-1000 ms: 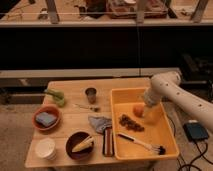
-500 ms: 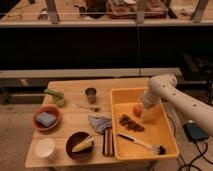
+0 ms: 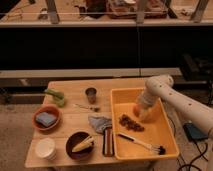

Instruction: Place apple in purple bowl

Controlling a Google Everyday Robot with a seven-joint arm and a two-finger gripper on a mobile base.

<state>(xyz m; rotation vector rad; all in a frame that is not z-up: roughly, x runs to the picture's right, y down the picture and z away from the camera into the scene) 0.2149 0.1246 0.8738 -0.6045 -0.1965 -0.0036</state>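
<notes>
While low inside the yellow tray (image 3: 159, 131), gripper (image 3: 142, 111) at the apple (image 3: 135, 109), grasp indiscernible.

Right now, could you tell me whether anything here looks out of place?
Nothing is spilled. The purple bowl already holds a yellowish item, and a grey cloth lies crumpled beside the yellow tray. The gripper is at the apple in that tray.

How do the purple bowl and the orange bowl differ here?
The purple bowl is dark; the orange bowl is bright. The purple bowl holds a yellowish item, the orange bowl a blue-grey block. The purple bowl sits nearer the camera; the orange bowl is farther left. Both are round and similar in size. The gripper is in the yellow tray, at the apple.
</notes>
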